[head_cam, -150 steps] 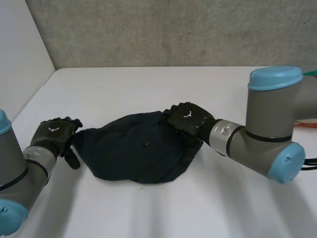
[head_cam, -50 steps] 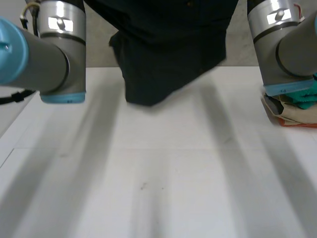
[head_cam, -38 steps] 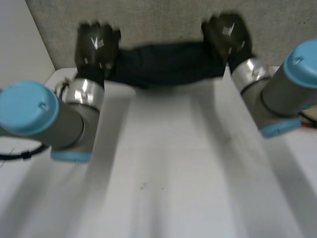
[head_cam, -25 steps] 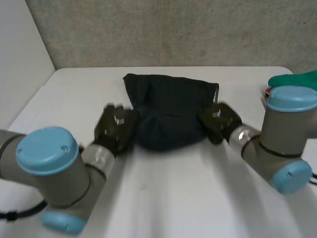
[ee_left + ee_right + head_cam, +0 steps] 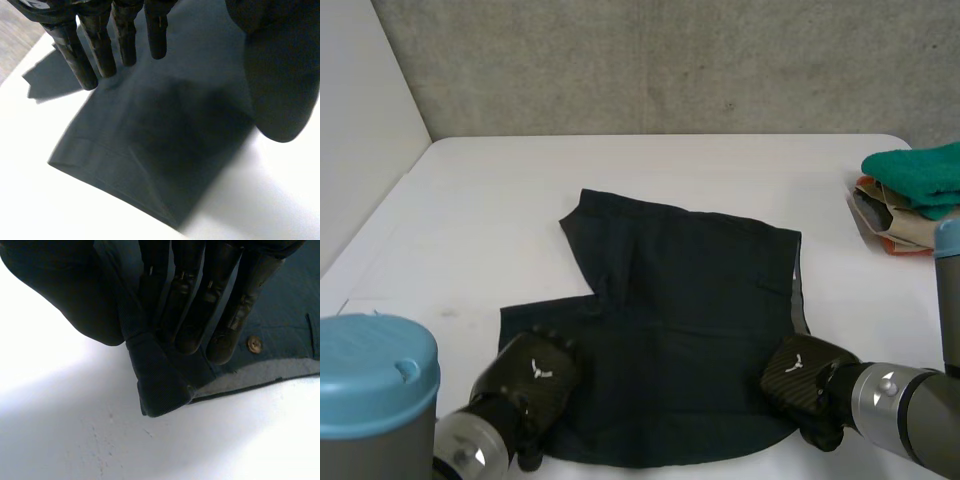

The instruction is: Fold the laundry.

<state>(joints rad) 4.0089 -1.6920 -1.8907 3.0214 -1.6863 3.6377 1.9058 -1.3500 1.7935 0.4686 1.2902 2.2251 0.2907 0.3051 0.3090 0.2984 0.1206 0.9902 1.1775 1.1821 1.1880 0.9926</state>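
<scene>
The dark shorts lie spread for folding, right hand pinching a near corner, left hand seemingly released; next, both must grip one edge to fold.

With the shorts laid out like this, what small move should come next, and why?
Probably open the right robot hand: its thumb and fingers pinch a near corner of the dark shorts, which lie spread flat on the table. The left robot hand has straight fingers, holding nothing. Releasing would free both for the fold.
</scene>
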